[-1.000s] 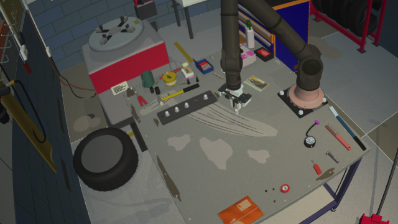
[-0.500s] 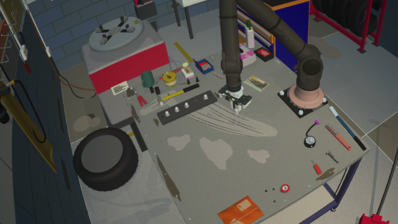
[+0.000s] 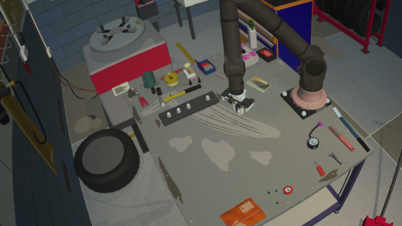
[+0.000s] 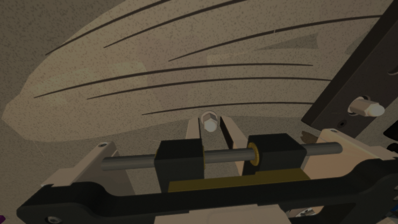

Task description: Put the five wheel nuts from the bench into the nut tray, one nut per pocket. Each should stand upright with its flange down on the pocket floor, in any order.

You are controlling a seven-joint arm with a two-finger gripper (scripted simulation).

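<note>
A pale wheel nut (image 4: 209,122) stands on the bench between the fingers of my gripper (image 3: 240,110), which is open and holds nothing. The black nut tray (image 3: 188,108) lies just left of the gripper, and several of its pockets hold upright nuts, such as one at its left end (image 3: 168,115) and one at its right end (image 3: 207,98). One pocket near the right end looks empty. In the wrist camera the nearest tray nut (image 4: 366,108) shows at the right edge.
Behind the tray lie a yellow-handled tool (image 3: 182,93), a yellow tin (image 3: 171,79), a green can (image 3: 148,79) and a blue box (image 3: 205,66). The arm's base (image 3: 306,98) stands to the right. A gauge (image 3: 313,142) and a brush (image 3: 341,138) lie near the right edge.
</note>
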